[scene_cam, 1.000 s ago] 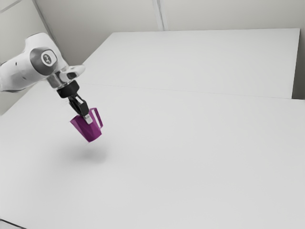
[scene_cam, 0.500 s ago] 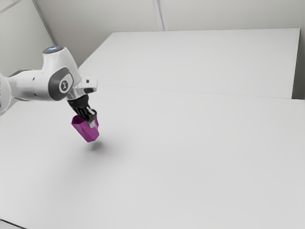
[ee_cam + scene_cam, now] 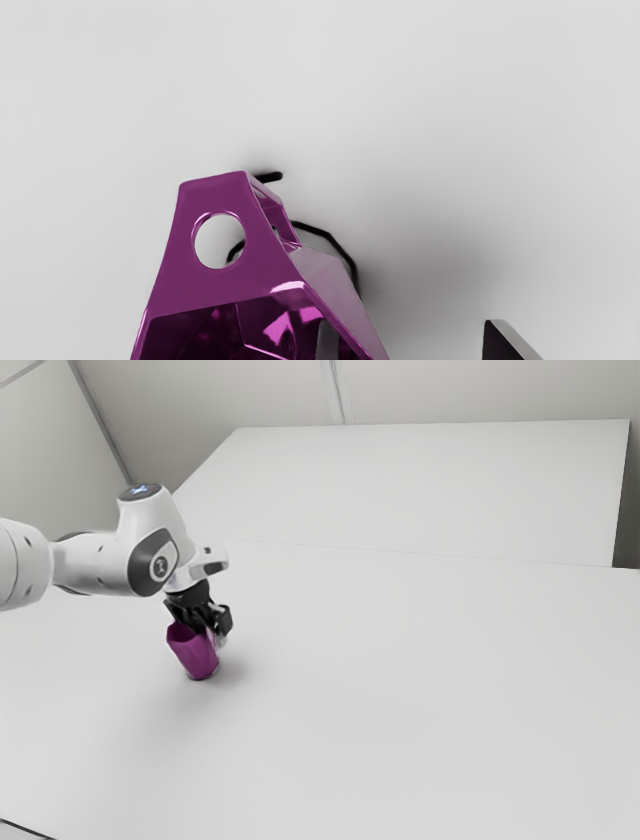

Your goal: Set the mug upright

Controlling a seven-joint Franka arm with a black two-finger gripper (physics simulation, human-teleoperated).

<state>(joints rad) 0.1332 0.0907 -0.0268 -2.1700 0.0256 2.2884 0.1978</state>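
The gripper [image 3: 213,635] is at the purple mug [image 3: 194,653] in the exterior view, with its fingers apart. The mug has its mouth up and its base low at the table, and its body leans toward the exterior view's left; whether the base rests flat I cannot tell. In the wrist view the gripper [image 3: 410,345] has one finger inside the mouth of the mug [image 3: 220,287] and the other outside, with a gap between that outer finger and the mug wall. The handle, with a round hole, points toward the top of the wrist view.
The white table [image 3: 420,690] extends widely toward the exterior view's right. Behind it is another white surface [image 3: 430,485]. A dark line [image 3: 25,829] crosses the exterior view's lower left corner.
The hand has turned and come lower, shifting toward the exterior view's right. The mug has come down to the table and tilts less, and the fingers have parted.
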